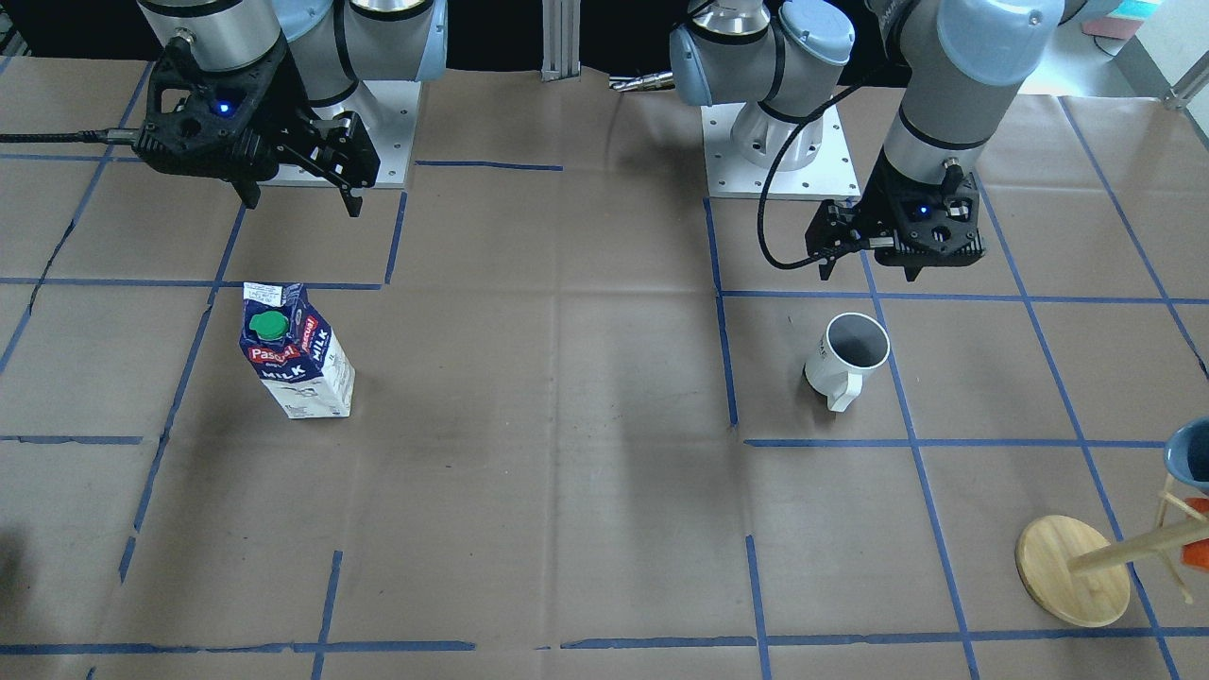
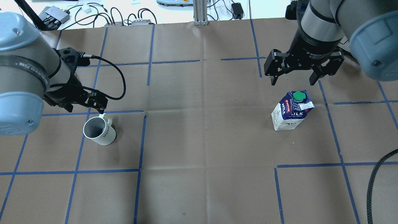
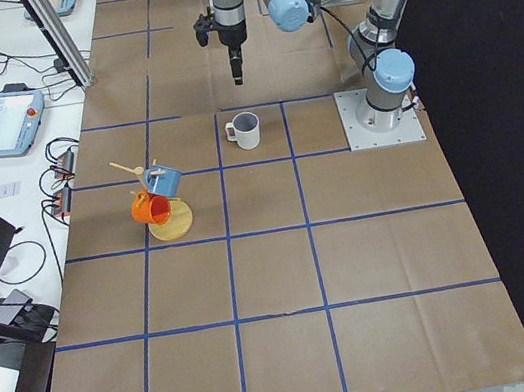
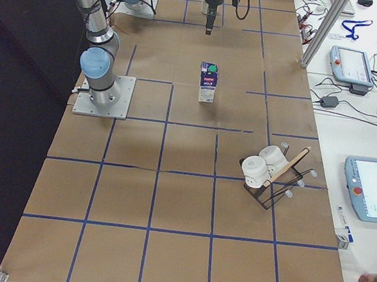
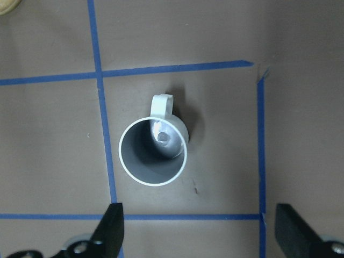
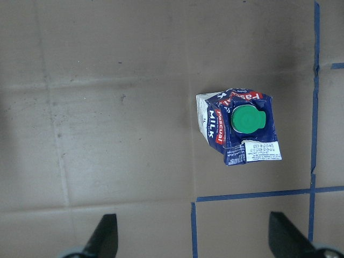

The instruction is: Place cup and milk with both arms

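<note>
The white cup (image 1: 850, 354) stands upright on the brown paper, handle away from the robot; it also shows in the overhead view (image 2: 99, 132). My left gripper (image 1: 869, 274) hangs open and empty above it, on the robot's side; the left wrist view shows the cup (image 5: 145, 161) between and ahead of the open fingers (image 5: 110, 228). The blue and white milk carton (image 1: 297, 354) with a green cap stands upright in the overhead view (image 2: 292, 110). My right gripper (image 2: 292, 83) is open and empty above it, toward the robot; the carton (image 6: 239, 126) lies ahead of its fingers (image 6: 105, 239).
A wooden mug tree (image 1: 1072, 571) with a blue and an orange cup stands at the table's edge on my left side. A dark rack with white cups (image 4: 267, 175) stands on my right side. Blue tape lines mark a grid on the paper.
</note>
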Motion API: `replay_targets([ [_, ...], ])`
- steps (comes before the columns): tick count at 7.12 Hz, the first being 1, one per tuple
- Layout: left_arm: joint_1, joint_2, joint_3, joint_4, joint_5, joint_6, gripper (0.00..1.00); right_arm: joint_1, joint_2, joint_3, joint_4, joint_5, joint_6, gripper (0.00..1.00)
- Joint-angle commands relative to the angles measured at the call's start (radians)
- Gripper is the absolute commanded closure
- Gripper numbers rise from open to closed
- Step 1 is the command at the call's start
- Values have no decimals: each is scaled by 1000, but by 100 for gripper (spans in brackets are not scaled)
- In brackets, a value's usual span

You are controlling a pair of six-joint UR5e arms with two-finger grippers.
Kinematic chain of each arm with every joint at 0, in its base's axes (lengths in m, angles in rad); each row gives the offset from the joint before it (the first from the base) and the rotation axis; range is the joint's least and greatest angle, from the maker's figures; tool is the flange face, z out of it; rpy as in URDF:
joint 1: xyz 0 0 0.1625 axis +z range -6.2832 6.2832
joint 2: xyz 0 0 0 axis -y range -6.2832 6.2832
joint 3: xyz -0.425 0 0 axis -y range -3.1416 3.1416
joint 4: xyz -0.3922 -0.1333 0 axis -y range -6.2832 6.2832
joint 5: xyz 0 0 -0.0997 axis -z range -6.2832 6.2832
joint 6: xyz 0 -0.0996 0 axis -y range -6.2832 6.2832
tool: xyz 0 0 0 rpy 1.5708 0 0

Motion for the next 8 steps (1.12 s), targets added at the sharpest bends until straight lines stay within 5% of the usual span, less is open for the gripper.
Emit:
replay_targets([
  [1,118,-38,-85,74,-6,103,0,0,0,0,-4,2,2,0],
  [5,173,-149,-134,281,-7,163,2,-9,2,0,-13,-1,-12,0],
  [8,176,-209,-134,295,-52,154,6,-15,2,0,-19,-1,-15,0],
])
